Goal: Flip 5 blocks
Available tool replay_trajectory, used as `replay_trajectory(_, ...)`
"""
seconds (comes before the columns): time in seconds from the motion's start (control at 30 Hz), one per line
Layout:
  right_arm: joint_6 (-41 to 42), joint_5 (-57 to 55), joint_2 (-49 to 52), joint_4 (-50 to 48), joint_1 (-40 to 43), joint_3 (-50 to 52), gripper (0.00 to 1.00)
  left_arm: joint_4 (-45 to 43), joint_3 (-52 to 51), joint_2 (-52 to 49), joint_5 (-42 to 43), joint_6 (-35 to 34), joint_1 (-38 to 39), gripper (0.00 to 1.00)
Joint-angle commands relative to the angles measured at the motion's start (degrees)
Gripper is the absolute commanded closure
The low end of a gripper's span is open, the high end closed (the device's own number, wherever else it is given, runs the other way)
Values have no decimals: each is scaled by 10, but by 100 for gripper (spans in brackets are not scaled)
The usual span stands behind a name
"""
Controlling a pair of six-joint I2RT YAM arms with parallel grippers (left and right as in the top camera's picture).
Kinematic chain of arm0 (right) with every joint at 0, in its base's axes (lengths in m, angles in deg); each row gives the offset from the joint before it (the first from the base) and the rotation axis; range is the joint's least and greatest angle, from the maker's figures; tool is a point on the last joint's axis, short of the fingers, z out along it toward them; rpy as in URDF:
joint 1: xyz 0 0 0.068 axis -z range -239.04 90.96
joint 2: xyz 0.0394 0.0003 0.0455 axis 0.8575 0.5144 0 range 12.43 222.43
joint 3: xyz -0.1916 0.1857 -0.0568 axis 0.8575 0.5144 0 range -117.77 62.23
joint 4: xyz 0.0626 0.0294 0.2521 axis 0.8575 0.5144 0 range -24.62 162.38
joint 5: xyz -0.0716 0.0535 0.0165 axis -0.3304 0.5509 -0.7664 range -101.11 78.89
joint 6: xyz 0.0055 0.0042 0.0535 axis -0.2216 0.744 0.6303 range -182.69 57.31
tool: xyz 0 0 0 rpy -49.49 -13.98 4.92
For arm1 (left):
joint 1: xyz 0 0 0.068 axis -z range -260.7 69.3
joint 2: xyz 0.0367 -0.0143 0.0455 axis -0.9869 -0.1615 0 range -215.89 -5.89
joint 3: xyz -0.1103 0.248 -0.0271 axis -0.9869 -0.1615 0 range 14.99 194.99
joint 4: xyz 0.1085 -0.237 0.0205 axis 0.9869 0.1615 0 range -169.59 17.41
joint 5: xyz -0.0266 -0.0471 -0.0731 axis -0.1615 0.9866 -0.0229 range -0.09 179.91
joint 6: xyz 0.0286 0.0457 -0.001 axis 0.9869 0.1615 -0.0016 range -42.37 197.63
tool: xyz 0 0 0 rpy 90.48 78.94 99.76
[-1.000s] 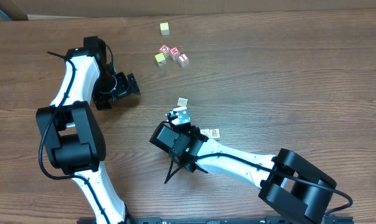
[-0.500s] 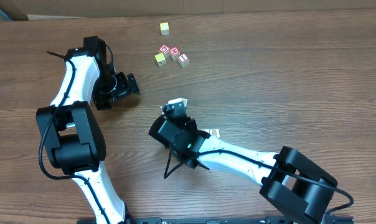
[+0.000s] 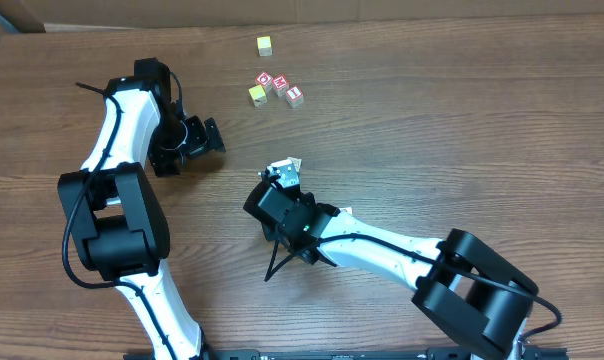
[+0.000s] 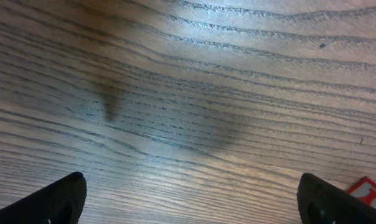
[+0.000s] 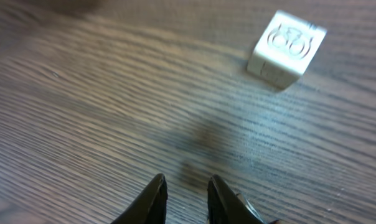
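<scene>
Premises: a robotics laboratory or test bench.

Grounds:
- Two white-and-black jointed arms, the left arm (image 3: 112, 125) and the right arm (image 3: 382, 250), are mounted at the near edge of one wood-grain surface (image 3: 462, 120). Both carry exposed black cabling.
- A plain brown board (image 3: 382, 8) stands along the far edge.
- The items on the surface are small handling props. They are a cluster of letter cubes (image 3: 280, 85), some with red-and-white faces, a lone yellow-topped cube (image 3: 265, 45), and a pale printed cube (image 5: 286, 48).
- The surface is filmed from directly overhead and from a camera on each wrist.

The block (image 5: 286, 48) shows a print too blurred to read
</scene>
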Motion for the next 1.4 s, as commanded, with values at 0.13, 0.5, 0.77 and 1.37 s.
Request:
replay_trajectory(0.13, -4, 2, 9, 32, -2, -16, 84, 0, 6, 12, -2, -1, 1, 0)
replay_trajectory(0.5, -4, 2, -14, 63, -3, -16, 81, 0, 6, 12, -2, -1, 1, 0)
replay_trajectory(0.77, -4, 8, -30, 64, -3, -16, 76, 0, 6, 12, -2, 0, 1, 0)
replay_trajectory(1.37, 120, 80, -82, 206, -5, -10, 91, 0, 6, 12, -2, 0, 1, 0)
